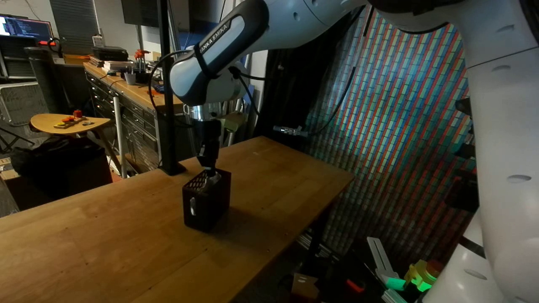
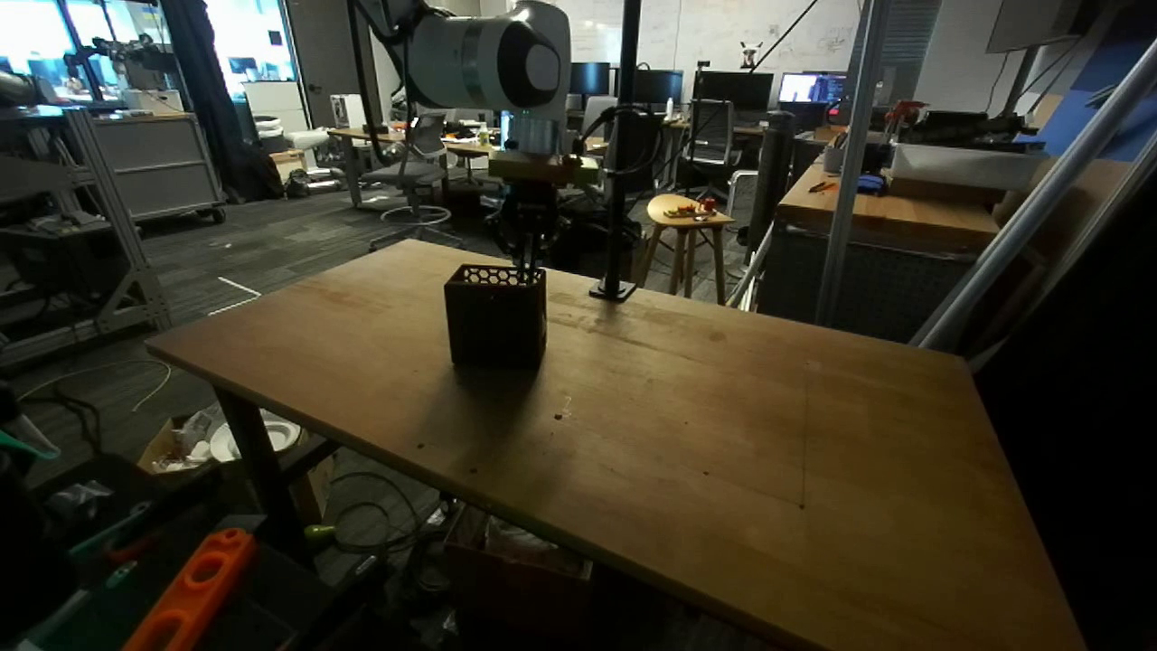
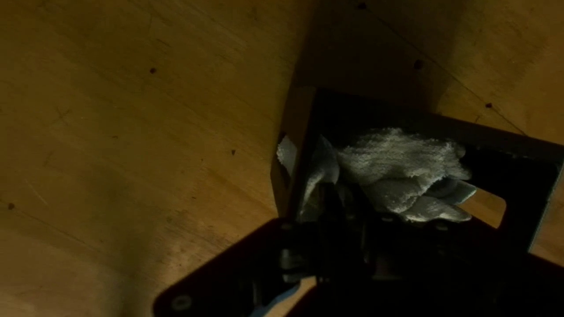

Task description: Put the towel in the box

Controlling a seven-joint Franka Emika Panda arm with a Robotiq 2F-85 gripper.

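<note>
The pincer (image 1: pixel 210 171) points down into the open top of the box (image 2: pixel 497 321), with its tips at or below the rim. The jaws appear near each other in an exterior view. Shadow hides the tip contact; it cannot be told whether they are pinching the towel (image 3: pixel 396 154) or slightly spread. The towel is bunched inside the box, with fabric right at the tips in the wrist view. A fold also shows at the slot (image 1: pixel 193 206) in one end wall.

Edges: the tips are nearer this slotted end wall than the opposite one. At the opposite end, bare inner wall is visible, and wood shows through a second opening.

Open room: the box stands upright, set in from the edges of the table (image 2: pixel 768 434). Table surface extends around it, the longest stretch toward the right of that view. A black post (image 2: pixel 624 181) stands near the table edge, apart from the box. In both exterior views it appears close to the arm (image 2: pixel 493 63).
</note>
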